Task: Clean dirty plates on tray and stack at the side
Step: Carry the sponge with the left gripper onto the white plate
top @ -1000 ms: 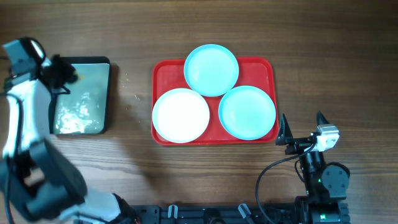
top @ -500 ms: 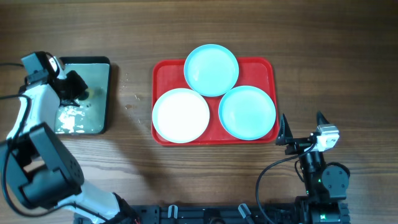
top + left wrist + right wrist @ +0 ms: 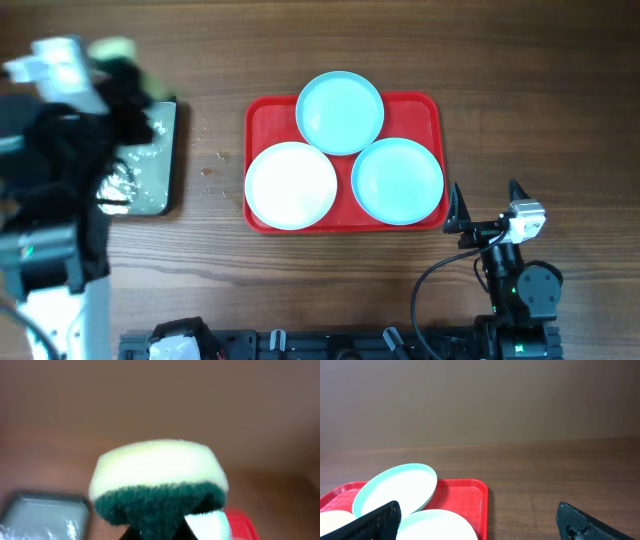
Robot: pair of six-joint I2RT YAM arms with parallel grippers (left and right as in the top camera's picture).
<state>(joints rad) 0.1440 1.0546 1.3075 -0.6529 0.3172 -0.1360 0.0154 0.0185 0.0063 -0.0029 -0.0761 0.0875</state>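
My left gripper (image 3: 159, 529) clamps yellow-green sponge (image 3: 159, 477) over basin (image 3: 160, 175). My right gripper (image 3: 485, 198) spread wide, empty. Plates (image 3: 340, 112) on red tray (image 3: 262, 118); wooden table (image 3: 560, 100), plain brown wall (image 3: 480, 400).

No legible text, label, brand, number or sign in any view. Overhead: nothing readable. Left wrist view: blurred, nothing readable. Right wrist view: nothing readable.
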